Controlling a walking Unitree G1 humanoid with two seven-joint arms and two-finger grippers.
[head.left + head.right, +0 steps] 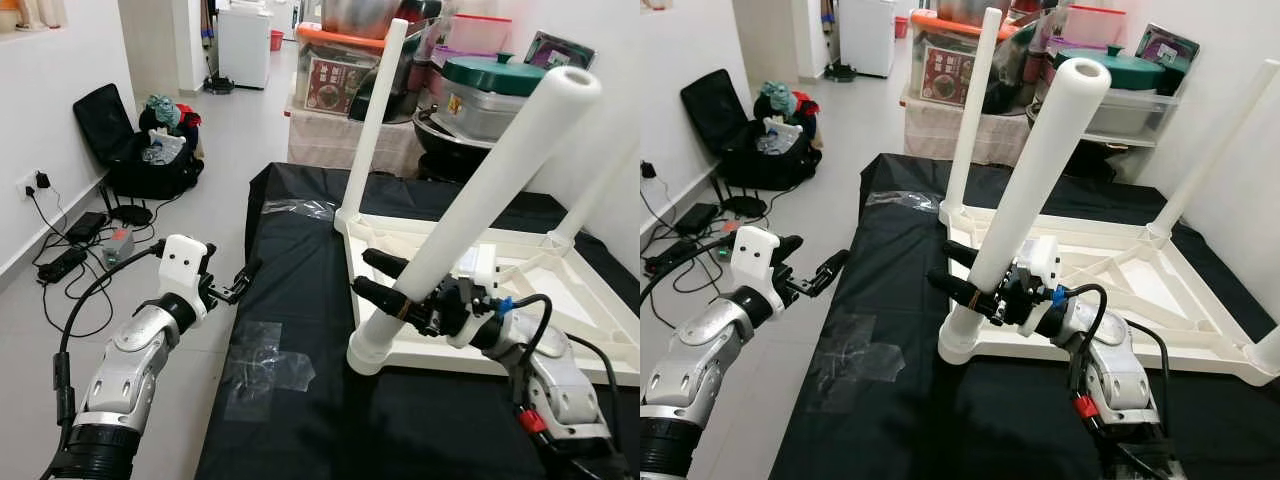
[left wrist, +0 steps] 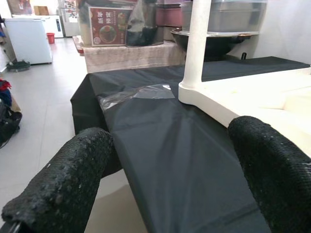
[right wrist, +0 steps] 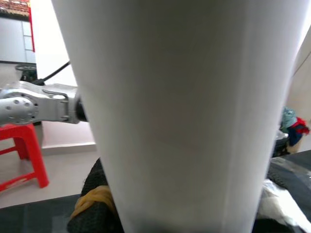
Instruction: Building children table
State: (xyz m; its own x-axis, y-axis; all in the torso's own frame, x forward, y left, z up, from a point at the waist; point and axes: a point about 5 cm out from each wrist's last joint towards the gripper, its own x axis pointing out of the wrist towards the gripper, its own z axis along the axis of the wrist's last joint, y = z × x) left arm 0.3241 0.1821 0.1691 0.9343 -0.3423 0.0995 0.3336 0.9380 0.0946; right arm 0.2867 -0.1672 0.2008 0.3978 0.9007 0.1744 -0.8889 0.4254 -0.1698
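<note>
A white children's table lies upside down on a black cloth. One white leg stands upright at its far left corner. The near corner's leg leans to the right in its socket. My right gripper is shut on this leaning leg low down, one black finger on each side; the same leg looms close in the right wrist view. A third leg rises at the far right. My left gripper hangs open in the air just left of the cloth's edge, holding nothing, its fingers wide apart.
Clear tape patches lie on the cloth. Boxes, pots and a green-lidded container are stacked behind the table. On the floor at left are an open black suitcase, cables and a power strip. A red stool stands nearby.
</note>
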